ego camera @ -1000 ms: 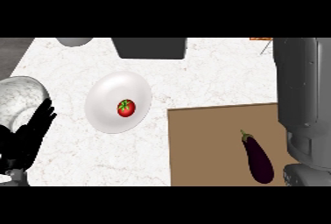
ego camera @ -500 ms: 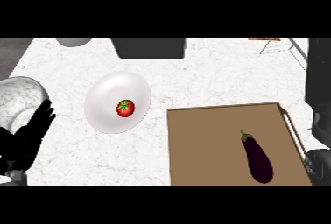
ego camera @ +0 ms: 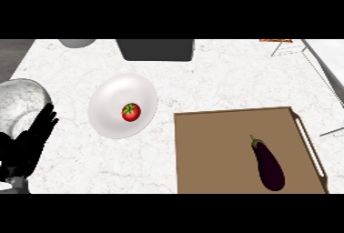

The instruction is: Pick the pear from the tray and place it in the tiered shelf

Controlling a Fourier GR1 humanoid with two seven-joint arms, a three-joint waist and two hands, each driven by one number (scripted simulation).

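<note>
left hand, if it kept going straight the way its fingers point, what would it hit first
The left hand rests open at the view's left edge, fingers pointing up and slightly right. That line leads across the counter to the grey round object at the far edge; the white plate lies just right of it, though height is unclear.

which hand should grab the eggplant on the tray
Right, probably: the eggplant lies at the right of the tray; the left hand rests open far left, beyond the plate. The right hand is out of view.
</note>
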